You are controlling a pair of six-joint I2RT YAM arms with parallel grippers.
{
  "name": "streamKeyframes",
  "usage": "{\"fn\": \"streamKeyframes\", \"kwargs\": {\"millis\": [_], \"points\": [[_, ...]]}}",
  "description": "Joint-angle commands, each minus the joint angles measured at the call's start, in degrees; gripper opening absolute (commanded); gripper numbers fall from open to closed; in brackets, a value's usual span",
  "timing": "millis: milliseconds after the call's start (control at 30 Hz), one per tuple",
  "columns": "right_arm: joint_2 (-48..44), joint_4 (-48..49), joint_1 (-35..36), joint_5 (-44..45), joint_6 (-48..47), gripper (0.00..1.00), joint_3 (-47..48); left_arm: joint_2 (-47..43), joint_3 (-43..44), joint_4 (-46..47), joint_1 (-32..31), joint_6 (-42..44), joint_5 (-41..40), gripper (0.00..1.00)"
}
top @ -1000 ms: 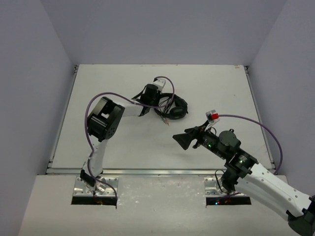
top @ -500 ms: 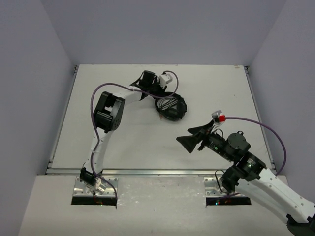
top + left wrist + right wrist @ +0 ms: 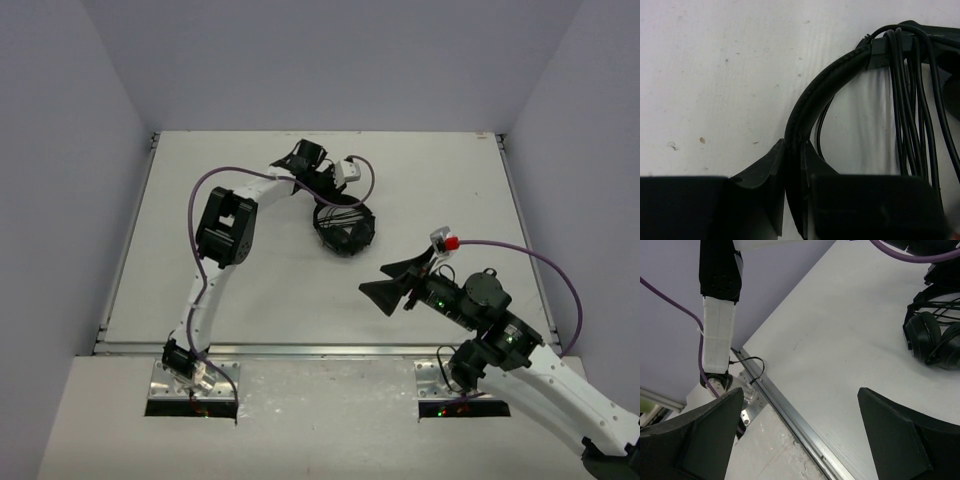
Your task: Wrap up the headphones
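Note:
The black headphones (image 3: 346, 230) lie near the middle of the table, with the thin black cable (image 3: 910, 100) wound in several turns across the headband. My left gripper (image 3: 322, 190) is shut on the padded headband (image 3: 812, 100), which runs up between its fingers (image 3: 760, 170) in the left wrist view. The earcups (image 3: 932, 340) show at the right edge of the right wrist view. My right gripper (image 3: 385, 285) is open and empty, held above the table's front right, well apart from the headphones.
The table's metal front rail (image 3: 790, 410) crosses the right wrist view. The left arm's base (image 3: 190, 375) and purple cable (image 3: 190, 250) stand at the front left. Grey walls close the table's sides and back.
My left gripper has swung farther right with the headband; the headphones have shifted and turned beneath it. My right gripper has drawn back slightly toward the front right.

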Motion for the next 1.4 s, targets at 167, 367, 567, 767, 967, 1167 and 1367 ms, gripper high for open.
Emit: {"fn": "streamKeyframes", "kwargs": {"millis": [167, 367, 567, 767, 967, 1167, 1367], "points": [[0.1, 2.2, -0.2, -1.9, 1.2, 0.97, -0.7, -0.9, -2.0, -0.5, 0.3, 14.7, 4.5, 0.03], [-1.0, 0.6, -0.1, -1.4, 1.0, 0.97, -0.2, 0.8, -1.3, 0.4, 0.3, 19.1, 4.1, 0.0], [-0.6, 0.8, -0.2, -1.2, 0.3, 0.97, -0.2, 0.6, -1.4, 2.0, 0.3, 16.4, 2.1, 0.32], [0.2, 0.5, -0.2, -2.4, -0.8, 0.97, 1.1, -2.4, -1.5, 4.8, 0.3, 11.7, -0.1, 0.56], [-1.1, 0.7, -0.2, -1.7, -1.4, 0.97, 1.0, -6.9, -1.5, 5.4, 0.2, 8.2, 6.2, 0.7], [-1.9, -0.1, -0.2, -2.1, -2.4, 0.97, 2.0, -10.5, -2.8, 5.0, 0.2, 6.0, 7.6, 0.72], [-0.3, -3.6, -0.2, 2.9, -11.0, 0.99, 5.2, -15.6, -4.0, 6.2, 0.3, -1.2, 0.1, 1.0]]}}
